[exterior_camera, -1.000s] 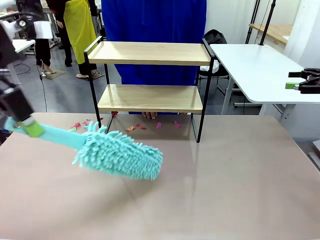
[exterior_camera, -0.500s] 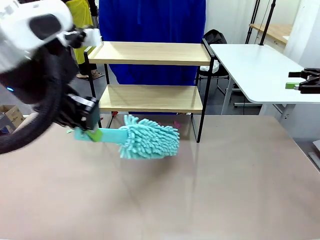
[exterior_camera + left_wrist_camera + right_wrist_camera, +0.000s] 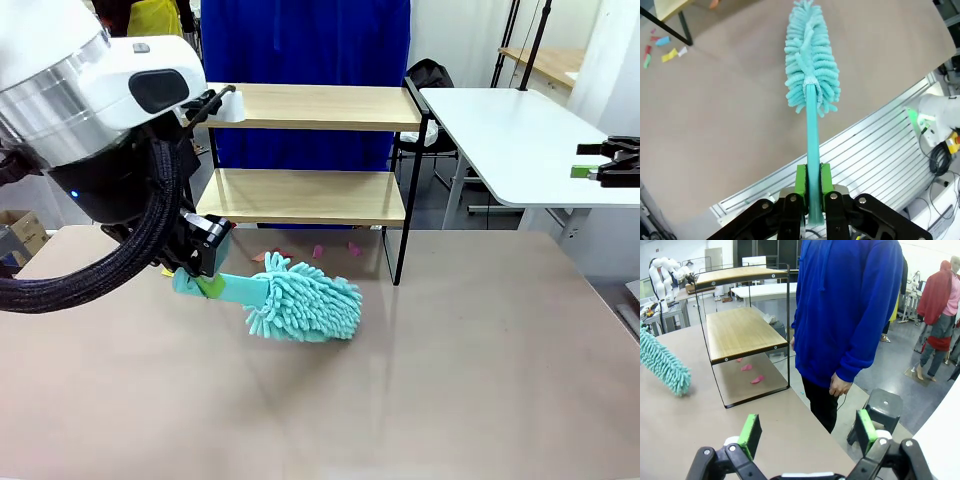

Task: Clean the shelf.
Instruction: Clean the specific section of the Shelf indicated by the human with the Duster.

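Front view: the left gripper [image 3: 208, 284] is clamped on the flat handle of a turquoise duster [image 3: 305, 305], whose long axis runs from the jaws toward the robot's right, roughly along the front edge of the shelf [image 3: 300, 196]. The fluffy head sits low over the table [image 3: 460, 380], on the robot's side of the shelf and beneath the level of its lower board; whether it touches the tabletop I cannot tell. Small coloured scraps [image 3: 318, 250] lie on the table under that board, just beyond the head. The right gripper [image 3: 592, 172] hangs well apart at the right edge, so the left arm is by far the nearer one. Left wrist view: the green pads are shut on the handle end, and the duster stretches straight away along the fingers, with a black shelf leg and the scraps off to one side of the head rather than ahead of it. Right wrist view: its jaws stand wide apart with nothing between them; the shelf stands ahead, both boards bare, a person [image 3: 850, 305] in blue is behind it, and the duster head lies clear of its near side. The sweep likely needs the head swung toward the shelf.
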Tool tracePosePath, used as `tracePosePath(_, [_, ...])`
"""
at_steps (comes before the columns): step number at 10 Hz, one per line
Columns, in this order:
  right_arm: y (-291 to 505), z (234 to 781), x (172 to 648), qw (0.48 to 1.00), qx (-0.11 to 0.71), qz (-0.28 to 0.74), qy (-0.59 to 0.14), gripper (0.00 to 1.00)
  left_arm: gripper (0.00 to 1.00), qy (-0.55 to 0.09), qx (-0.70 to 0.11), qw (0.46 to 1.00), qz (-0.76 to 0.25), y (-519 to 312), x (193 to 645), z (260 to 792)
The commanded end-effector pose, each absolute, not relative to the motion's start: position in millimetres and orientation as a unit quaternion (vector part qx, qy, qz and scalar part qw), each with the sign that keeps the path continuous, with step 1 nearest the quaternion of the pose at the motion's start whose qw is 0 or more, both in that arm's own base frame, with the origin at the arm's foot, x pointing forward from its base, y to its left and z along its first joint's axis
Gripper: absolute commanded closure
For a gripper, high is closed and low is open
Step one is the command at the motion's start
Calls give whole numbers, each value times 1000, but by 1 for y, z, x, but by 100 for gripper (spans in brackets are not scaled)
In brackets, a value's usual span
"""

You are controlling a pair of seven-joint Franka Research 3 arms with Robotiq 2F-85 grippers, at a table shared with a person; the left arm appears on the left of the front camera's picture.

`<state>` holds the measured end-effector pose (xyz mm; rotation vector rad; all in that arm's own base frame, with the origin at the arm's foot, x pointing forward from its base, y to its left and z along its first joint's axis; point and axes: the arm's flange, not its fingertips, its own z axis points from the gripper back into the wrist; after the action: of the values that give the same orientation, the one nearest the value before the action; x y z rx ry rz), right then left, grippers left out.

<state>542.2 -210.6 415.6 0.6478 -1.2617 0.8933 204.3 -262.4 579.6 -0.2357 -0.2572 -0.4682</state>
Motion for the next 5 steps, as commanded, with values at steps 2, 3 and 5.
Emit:
tracePosePath(2, [-209,418,541,668,286,396,-561,0,86,-127,-160,969,-139,-281,205,577])
tracePosePath(3, [-209,418,541,668,286,396,-561,0,86,-144,-179,968,-104,-290,204,573])
tracePosePath(5, [-209,418,541,668,286,396,-561,0,86,-177,-208,960,-60,-320,200,559])
